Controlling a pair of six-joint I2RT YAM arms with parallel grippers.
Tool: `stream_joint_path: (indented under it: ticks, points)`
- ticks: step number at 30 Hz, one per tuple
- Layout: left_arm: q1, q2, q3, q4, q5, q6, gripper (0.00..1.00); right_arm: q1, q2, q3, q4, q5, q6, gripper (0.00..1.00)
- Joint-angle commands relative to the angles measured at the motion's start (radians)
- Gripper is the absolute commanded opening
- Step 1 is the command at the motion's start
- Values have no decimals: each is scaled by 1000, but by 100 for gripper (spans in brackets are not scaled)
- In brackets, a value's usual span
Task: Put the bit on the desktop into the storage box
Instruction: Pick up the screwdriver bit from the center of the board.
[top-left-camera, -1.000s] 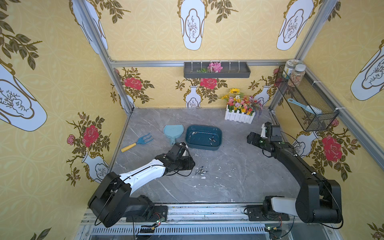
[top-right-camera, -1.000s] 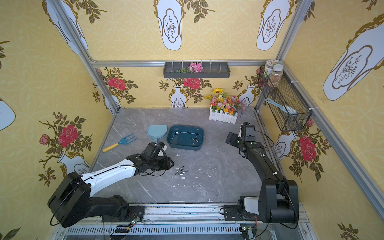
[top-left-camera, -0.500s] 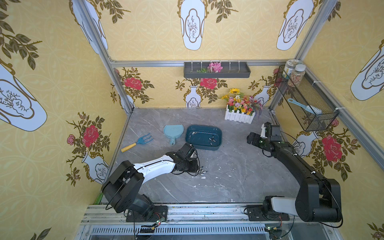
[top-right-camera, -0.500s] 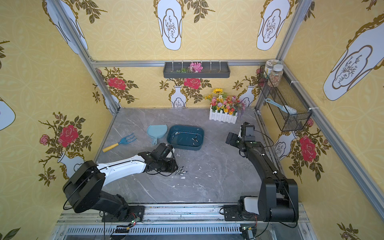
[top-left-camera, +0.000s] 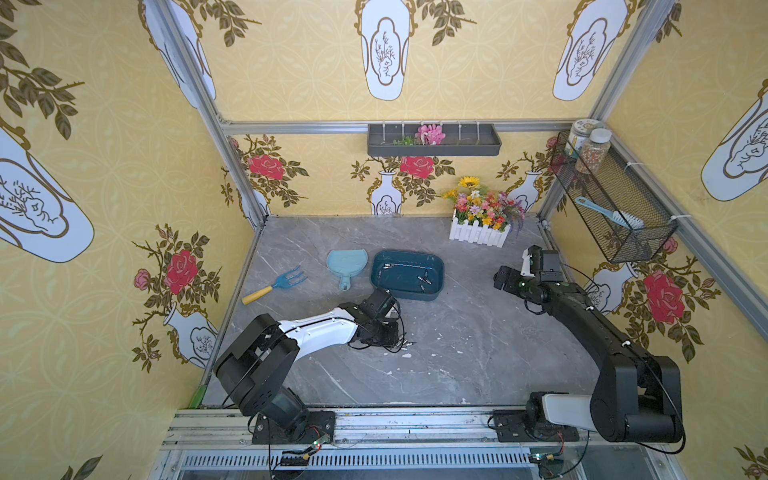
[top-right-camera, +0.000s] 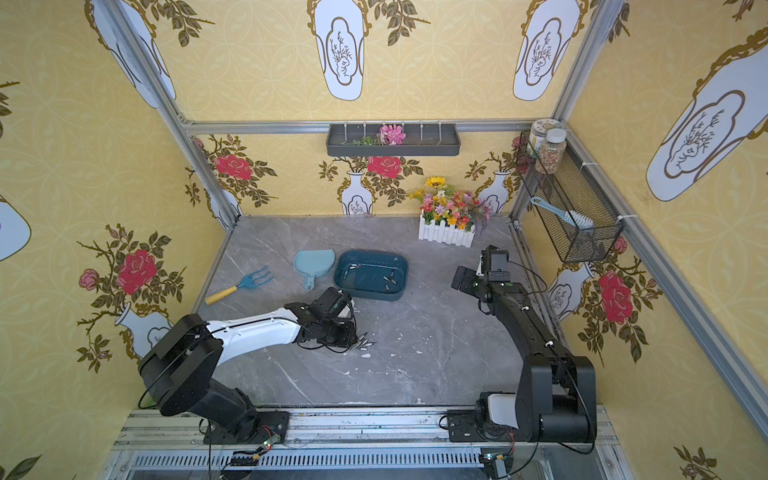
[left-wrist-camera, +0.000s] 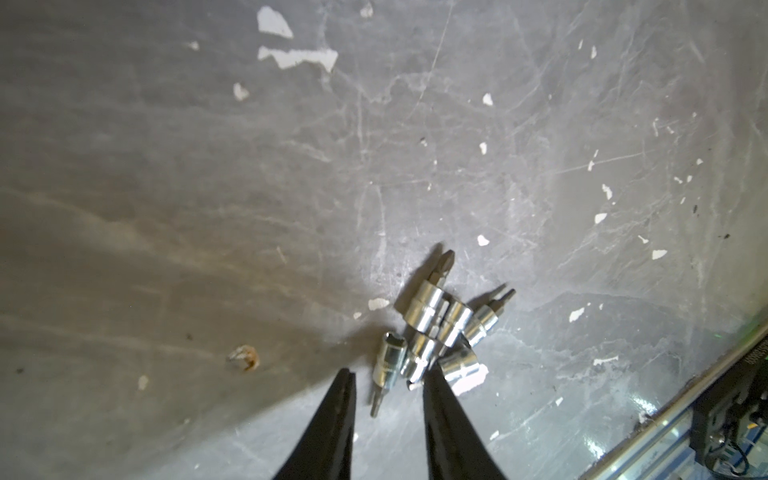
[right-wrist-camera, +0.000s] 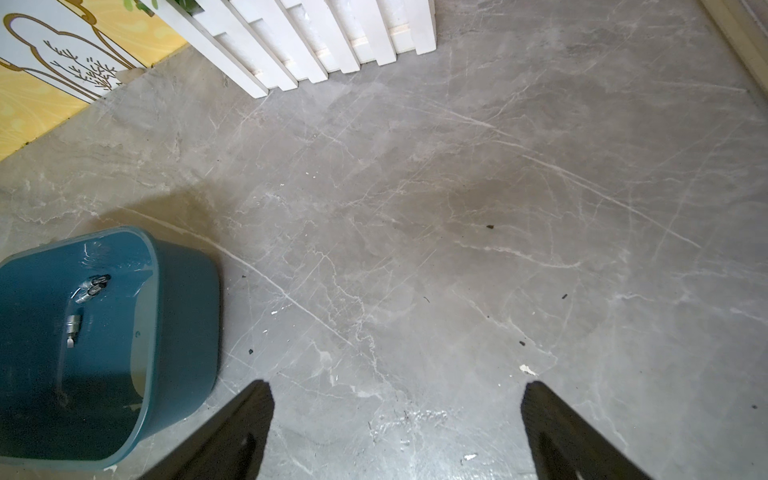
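Note:
A small pile of silver bits (left-wrist-camera: 436, 328) lies on the grey marble desktop (top-left-camera: 478, 332); both top views show it (top-left-camera: 405, 343) (top-right-camera: 365, 343) just beyond the left arm's tip. My left gripper (left-wrist-camera: 388, 376) is low over the desktop. Its jaws stand narrowly apart on either side of the nearest bit (left-wrist-camera: 386, 370) without touching it. The dark teal storage box (top-left-camera: 409, 294) (top-right-camera: 370, 293) sits behind, with several bits (right-wrist-camera: 89, 289) inside. My right gripper (right-wrist-camera: 395, 390) hangs wide open and holds nothing, to the right of the box (right-wrist-camera: 183, 332).
A light blue dustpan (top-left-camera: 346, 262) and a blue hand fork (top-left-camera: 276, 284) lie left of the box. A white fence planter with flowers (top-left-camera: 480, 232) stands at the back right. A wire basket (top-left-camera: 611, 199) hangs on the right wall.
The left arm has reached out to the pile of bits and lowered onto it, and its jaws have narrowed around one bit. The right arm has not moved.

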Motion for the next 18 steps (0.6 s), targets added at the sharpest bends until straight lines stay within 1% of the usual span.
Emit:
stream_joint_path:
  ticks: [1, 18]
  points:
    - [-2, 11, 8, -24, -4, 19, 32, -1, -4, 10, 6, 19, -10, 97]
    - [-11, 45, 22, -40, 3, 26, 30, -3, -9, 9, -2, 37, -22, 97]
